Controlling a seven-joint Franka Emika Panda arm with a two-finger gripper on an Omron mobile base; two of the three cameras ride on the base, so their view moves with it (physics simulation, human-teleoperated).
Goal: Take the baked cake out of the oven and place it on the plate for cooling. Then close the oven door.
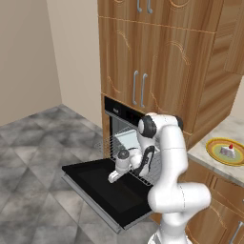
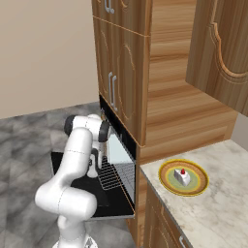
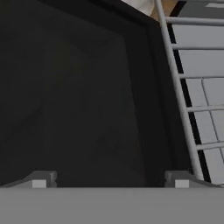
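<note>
Closing the oven door (image 1: 102, 188) looks like the step in hand, since in the left base view the baked cake (image 1: 230, 150) already sits on the plate (image 1: 214, 145) on the pale counter (image 1: 205, 151), so the arm should get under the door's outer edge and lift it evenly. From the right base view, wooden cabinets (image 2: 121, 63) frame the oven (image 2: 118, 160) above a grey tiled floor (image 2: 29, 133). Along the hand view, the gripper (image 3: 109, 179) hovers over the door's dark glass, fingers spread wide and empty, beside the wire rack (image 3: 192, 96).
</note>
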